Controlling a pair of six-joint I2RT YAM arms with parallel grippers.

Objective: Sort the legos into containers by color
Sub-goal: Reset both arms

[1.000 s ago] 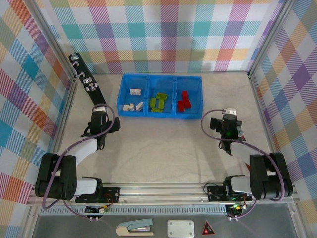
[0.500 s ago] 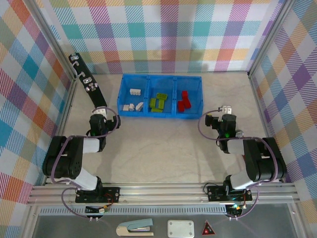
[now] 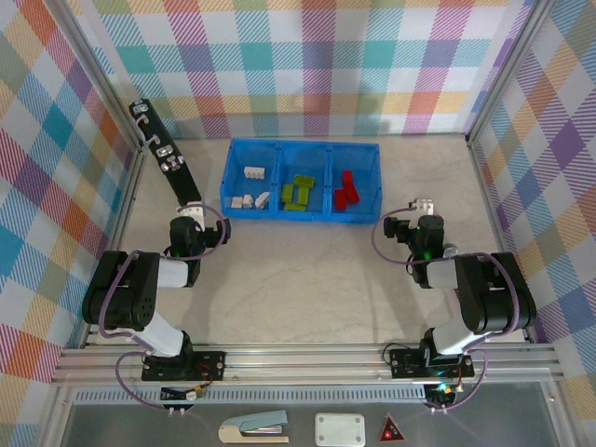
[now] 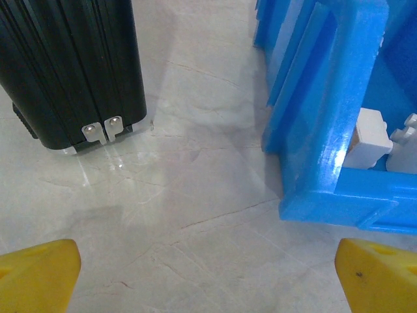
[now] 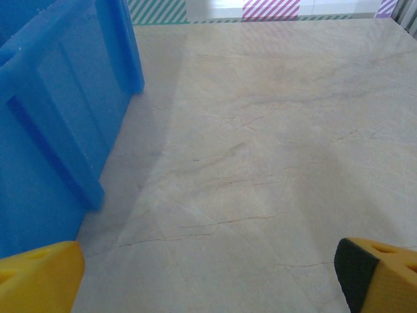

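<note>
The blue tray (image 3: 300,149) holds the sorted legos: white ones (image 3: 251,198) in the left container, lime green ones (image 3: 298,190) in the middle, red ones (image 3: 346,189) in the right. My left gripper (image 3: 189,213) rests low beside the tray's left front corner, open and empty. In the left wrist view its yellow fingertips (image 4: 36,277) stand wide apart over bare table, with the tray wall (image 4: 326,130) and a white lego (image 4: 371,134) to the right. My right gripper (image 3: 424,206) is open and empty off the tray's right front corner, the tray wall (image 5: 52,117) to its left.
A long black bar (image 3: 163,154) leans along the left wall, and its end (image 4: 71,65) lies just ahead of my left gripper. Plaid walls close in the table on three sides. Bare marble tabletop (image 3: 307,270) stretches between the arms.
Both arms have moved only a little. The grippers stayed near the tray's front corners, both still open. The legos have not moved.
</note>
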